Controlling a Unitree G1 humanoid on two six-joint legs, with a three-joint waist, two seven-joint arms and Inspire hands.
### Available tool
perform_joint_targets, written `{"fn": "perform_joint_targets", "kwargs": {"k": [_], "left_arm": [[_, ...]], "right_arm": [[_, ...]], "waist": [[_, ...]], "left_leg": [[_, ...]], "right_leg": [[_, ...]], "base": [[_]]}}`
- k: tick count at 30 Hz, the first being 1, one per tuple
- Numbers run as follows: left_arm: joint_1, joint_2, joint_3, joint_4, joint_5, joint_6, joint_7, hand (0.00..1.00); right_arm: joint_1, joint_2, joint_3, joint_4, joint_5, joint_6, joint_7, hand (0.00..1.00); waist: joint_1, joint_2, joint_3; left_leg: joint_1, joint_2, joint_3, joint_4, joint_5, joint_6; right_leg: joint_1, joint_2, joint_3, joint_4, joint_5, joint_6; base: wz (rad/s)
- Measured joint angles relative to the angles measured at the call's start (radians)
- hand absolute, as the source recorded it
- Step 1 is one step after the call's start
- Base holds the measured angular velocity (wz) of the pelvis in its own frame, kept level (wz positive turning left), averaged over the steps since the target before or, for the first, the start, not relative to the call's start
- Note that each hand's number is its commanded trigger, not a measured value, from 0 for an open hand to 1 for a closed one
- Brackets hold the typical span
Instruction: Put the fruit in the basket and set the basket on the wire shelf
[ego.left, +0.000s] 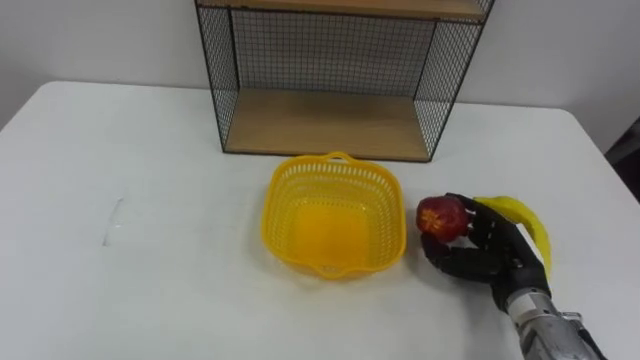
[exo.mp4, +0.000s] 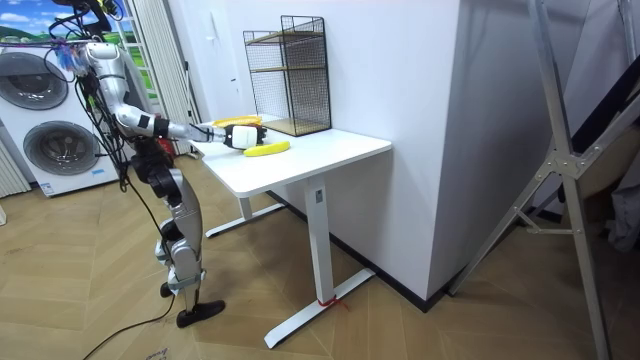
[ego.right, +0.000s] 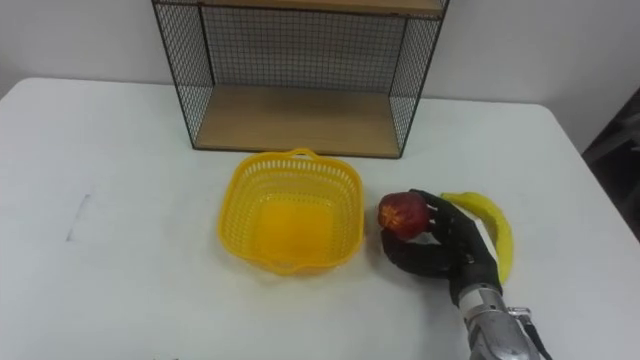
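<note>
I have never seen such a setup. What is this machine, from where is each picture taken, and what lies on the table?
It is a humanoid robot on two legs, with hands like a person's. Two pictures come from the cameras in its head, looking down at the white table. The third comes from a camera in the room and shows the robot standing at the table, one arm stretched over it. On the table stand an empty yellow basket and, behind it, a wire shelf. The right hand, beside the basket, has its fingers curled round a red apple. A banana lies just beyond that hand.
</note>
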Motion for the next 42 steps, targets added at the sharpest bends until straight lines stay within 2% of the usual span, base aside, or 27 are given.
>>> {"fn": "perform_joint_targets", "kwargs": {"k": [5, 9, 20, 26, 31, 42], "left_arm": [[-0.002, 0.000, -0.002, 0.027, -0.004, 0.000, 0.000, 0.00], [-0.004, 0.000, -0.001, 0.032, -0.001, -0.001, -0.006, 0.00], [-0.006, -0.002, -0.003, 0.029, -0.001, -0.001, -0.019, 0.00], [-0.006, -0.002, -0.002, 0.029, 0.000, -0.001, -0.020, 0.00], [-0.012, 0.001, -0.002, 0.030, -0.001, -0.001, -0.021, 0.00], [-0.046, 0.008, -0.021, 0.041, -0.009, -0.007, -0.019, 0.00]], "right_arm": [[0.001, 0.000, 0.001, -0.005, 0.032, 0.001, -0.029, 1.00], [0.001, 0.000, 0.001, -0.072, 0.031, 0.001, -0.041, 1.00], [-0.007, 0.000, 0.001, -0.242, 0.025, 0.001, -0.017, 1.00], [-0.008, 0.000, 0.002, -0.335, 0.017, 0.001, 0.004, 1.00], [-0.011, -0.010, 0.014, -0.408, -0.066, 0.001, 0.004, 1.00], [-0.021, -0.018, 0.076, -0.429, -0.226, 0.001, 0.016, 1.00]], "waist": [[-0.001, 0.001, 0.0012], [0.002, 0.001, 0.0031], [0.004, 0.007, 0.0054], [0.004, 0.009, 0.0041], [0.021, 0.006, 0.0027], [0.036, 0.001, 0.0040]], "left_leg": [[0.004, 0.000, 0.000, -0.001, 0.000, 0.000], [0.000, 0.000, 0.004, -0.003, 0.000, 0.000], [-0.009, -0.001, -0.001, -0.001, 0.000, 0.000], [-0.016, -0.001, 0.000, 0.001, 0.000, 0.000], [-0.018, -0.001, 0.006, 0.000, 0.000, 0.000], [-0.024, 0.000, 0.011, -0.002, 0.000, 0.000]], "right_leg": [[0.003, 0.000, 0.001, -0.001, 0.000, 0.000], [-0.005, 0.001, 0.010, -0.001, 0.000, 0.001], [-0.010, 0.000, 0.006, 0.000, -0.001, 0.001], [-0.019, 0.000, 0.005, 0.006, -0.001, 0.001], [-0.024, 0.000, 0.011, 0.008, 0.000, 0.001], [-0.038, 0.000, 0.014, 0.018, 0.000, 0.001]], "base": [[0.00], [-0.03], [0.00], [0.00], [-0.02], [-0.01]]}}
